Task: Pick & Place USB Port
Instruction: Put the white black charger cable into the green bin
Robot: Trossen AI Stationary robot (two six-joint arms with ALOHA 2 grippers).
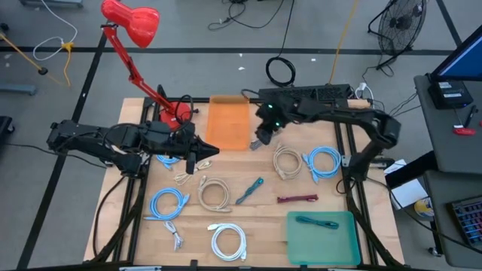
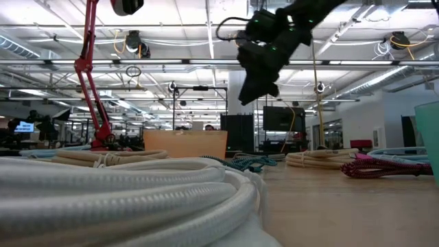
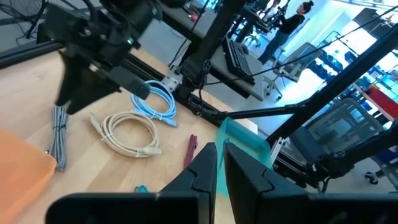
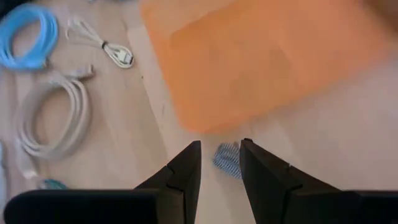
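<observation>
A short grey-blue braided cable bundle [image 4: 225,160] lies on the wood beside the orange tray's [image 1: 228,124] near right corner and also shows in the left wrist view [image 3: 59,137]. My right gripper [image 4: 221,149] hangs open above it, fingers pointing down. The low view shows this gripper [image 2: 248,96] well clear of the table, with nothing in it. My left gripper [image 1: 213,153] waits left of centre, fingers shut [image 3: 220,155] and level, pointing toward the table's right. A green tray [image 1: 339,245] with a teal cable [image 1: 316,221] in it sits at the near right.
Coiled cables lie across the table: blue [image 1: 324,162] and beige [image 1: 286,162] at right, beige [image 1: 215,194], blue [image 1: 167,203] and white [image 1: 228,241] nearer. A teal cable [image 1: 248,190] and a maroon one [image 1: 297,199] lie mid-table. A red lamp's base [image 1: 175,113] stands left of the orange tray.
</observation>
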